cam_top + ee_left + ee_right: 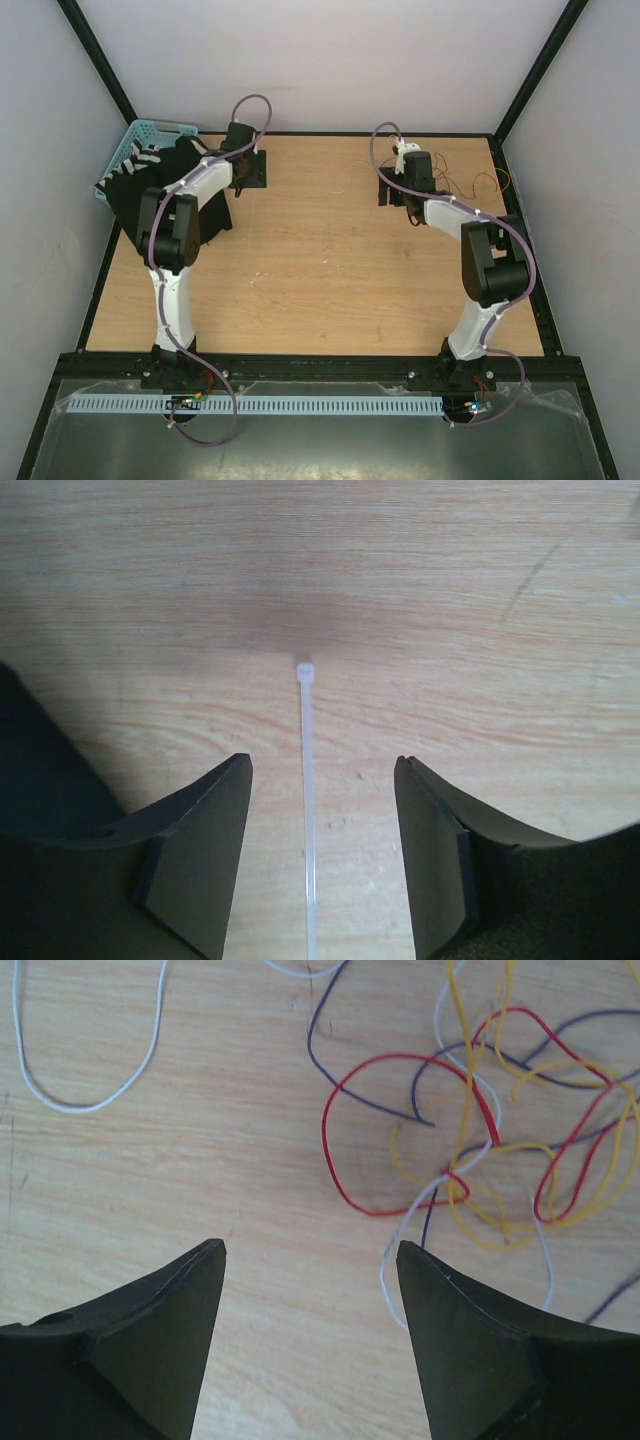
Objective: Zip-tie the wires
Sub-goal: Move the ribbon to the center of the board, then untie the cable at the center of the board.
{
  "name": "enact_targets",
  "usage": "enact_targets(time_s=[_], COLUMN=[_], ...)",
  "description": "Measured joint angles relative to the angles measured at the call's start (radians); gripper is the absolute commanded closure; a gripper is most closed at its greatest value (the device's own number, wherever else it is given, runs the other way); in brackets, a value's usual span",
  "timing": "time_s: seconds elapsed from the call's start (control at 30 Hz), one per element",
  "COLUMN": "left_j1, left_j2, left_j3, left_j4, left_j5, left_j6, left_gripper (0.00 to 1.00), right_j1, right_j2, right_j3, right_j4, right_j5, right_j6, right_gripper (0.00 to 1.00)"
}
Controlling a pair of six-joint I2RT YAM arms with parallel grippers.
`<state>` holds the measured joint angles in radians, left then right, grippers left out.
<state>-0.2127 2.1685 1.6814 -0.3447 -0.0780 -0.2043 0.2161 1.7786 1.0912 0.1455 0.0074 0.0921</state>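
Currently the spread left gripper (pixel 322 765) straddles the zip tie (pixel 307 810), apparently flat, so closing may skid it; the spread right gripper (pixel 310 1250) is beside the wires (pixel 480 1140).

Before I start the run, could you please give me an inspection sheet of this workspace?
Surface: wooden table, with a few faint scuffs.
Job's things: zip tie lies flat and straight, not looped; wires lie in a loose tangle near the far right corner, unbundled.
Clutter: blue basket at the far left corner, holding dark contents I cannot identify.
Grippers: left tool open, one finger on either side of the zip tie; right tool open, over bare wood at the tangle's left edge.
Cables: purple cables run along both arms, looping at wrists and bases.
Surroundings: white walls, black frame.
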Motion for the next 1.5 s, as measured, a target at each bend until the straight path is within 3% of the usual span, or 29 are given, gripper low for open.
enact_targets(time_s=[0.2,0.4,0.47,0.57,0.63,0.8,1.0,1.2,1.33,1.5], left_j1=[0.000,0.000,0.000,0.000,0.000,0.000,0.000,0.000,0.000,0.000], left_j2=[-0.179,-0.395,-0.457,-0.542,-0.594,-0.696,-0.819,-0.960,-0.992,-0.964], left_j3=[-0.071,-0.178,-0.219,-0.277,-0.306,-0.329,-0.351,-0.443,-0.475,-0.477], left_j4=[-0.006,0.011,0.021,0.031,0.035,0.046,0.096,0.255,0.323,0.365], left_j5=[0.058,0.179,0.219,0.260,0.281,0.344,0.476,0.599,0.647,0.702], left_j6=[-0.005,-0.035,-0.048,-0.063,-0.073,-0.084,-0.096,-0.143,-0.172,-0.209], left_gripper=[0.19,0.11,0.09,0.08,0.08,0.07,0.01,0.01,0.01,0.01], right_j1=[0.000,0.000,0.000,0.000,0.000,0.000,0.000,0.000,-0.003,-0.013], right_j2=[0.131,0.254,0.293,0.306,0.303,0.243,0.006,-0.153,-0.160,-0.141], right_j3=[0.116,0.213,0.259,0.277,0.277,0.274,0.326,0.589,0.797,0.936], right_j4=[0.007,0.006,-0.007,-0.016,-0.018,-0.076,-0.155,-0.169,-0.195,-0.243], right_j5=[0.001,-0.005,-0.014,-0.040,-0.057,-0.085,-0.106,-0.090,-0.055,-0.020], right_j6=[-0.010,-0.014,-0.014,-0.015,-0.014,-0.018,-0.042,-0.098,-0.135,-0.157], right_gripper=[0.24,0.40,0.53,0.86,1.00,1.00,1.00,1.00,1.00,1.00])
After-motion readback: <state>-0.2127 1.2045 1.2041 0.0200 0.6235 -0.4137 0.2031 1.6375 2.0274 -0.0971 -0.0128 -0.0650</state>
